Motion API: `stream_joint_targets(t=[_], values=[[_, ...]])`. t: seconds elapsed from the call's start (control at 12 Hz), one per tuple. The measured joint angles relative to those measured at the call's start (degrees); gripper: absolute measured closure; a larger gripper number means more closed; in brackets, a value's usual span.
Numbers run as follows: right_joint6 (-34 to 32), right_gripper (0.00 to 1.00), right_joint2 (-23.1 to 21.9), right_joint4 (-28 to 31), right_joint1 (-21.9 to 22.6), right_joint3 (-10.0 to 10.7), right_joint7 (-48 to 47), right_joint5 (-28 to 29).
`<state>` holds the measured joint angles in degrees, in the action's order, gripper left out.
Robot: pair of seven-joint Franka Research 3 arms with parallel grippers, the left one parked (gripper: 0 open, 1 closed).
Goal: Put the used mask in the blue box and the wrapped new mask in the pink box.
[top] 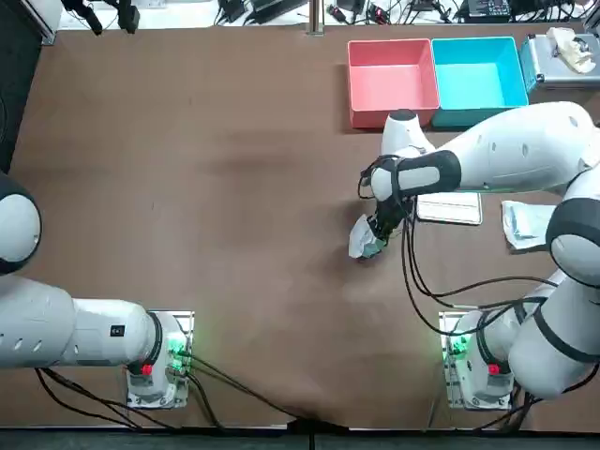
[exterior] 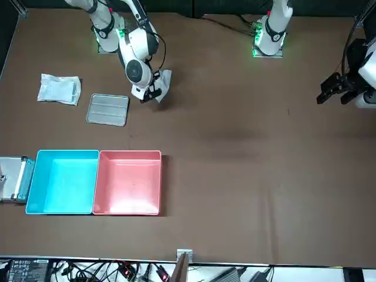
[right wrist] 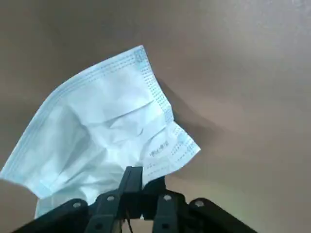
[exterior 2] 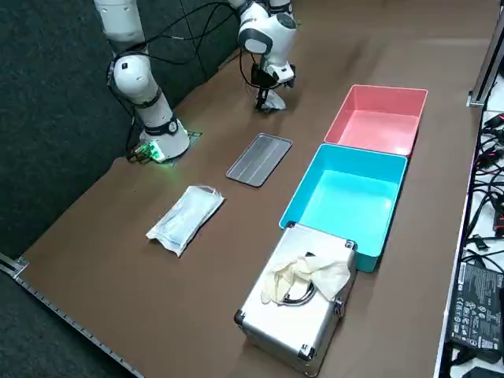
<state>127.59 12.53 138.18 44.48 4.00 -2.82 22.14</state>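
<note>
Now clamped on the used mask, well short of the boxes

My right gripper (top: 376, 236) is closed tight on the used mask (right wrist: 104, 131), with both fingers pressed together over one crumpled edge. The mask is pale blue and creased. It fans out from my fingertips, and one printed corner is folded back. Its shadow falls on the brown table (top: 234, 187) close behind it. I cannot tell whether its free edge touches the surface or hangs just above it. I am low over the table, in its right half and nearer the middle than the far edge.

The pink box (top: 392, 82) and the blue box (top: 478, 77) stand side by side at the far edge, their walls touching. The pink one is the closer of the two to me, and both are well apart from the mask I hold.

A flat metal tray (top: 450, 208) lies just to my right. Beyond it, near the table's right edge, the wrapped mask (exterior 2: 185, 218) lies flat in its clear packet, well apart from my fingers.

A metal case (exterior 2: 303, 335) sits just beside the blue box at the far right corner. A pale crumpled bundle (exterior 2: 303, 276) rests on its lid.
</note>
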Motion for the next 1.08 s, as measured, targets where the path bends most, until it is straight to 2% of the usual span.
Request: stream_joint_targets(t=[0.17,0.42,0.75,0.92,1.08], values=[[-2.7,0.99,-1.3,-1.3,-0.5,0.6,0.0,0.0],[-9.3,0.99,-4.7,-4.8,-3.7,1.5,0.1,-0.3],[-20.6,0.99,-9.1,-13.0,-12.4,2.0,0.3,-6.0],[-25.9,0.99,-9.4,-18.7,-17.5,2.1,0.7,-10.2],[-28.5,0.99,-8.9,-23.8,-22.6,2.2,2.7,-13.4]])
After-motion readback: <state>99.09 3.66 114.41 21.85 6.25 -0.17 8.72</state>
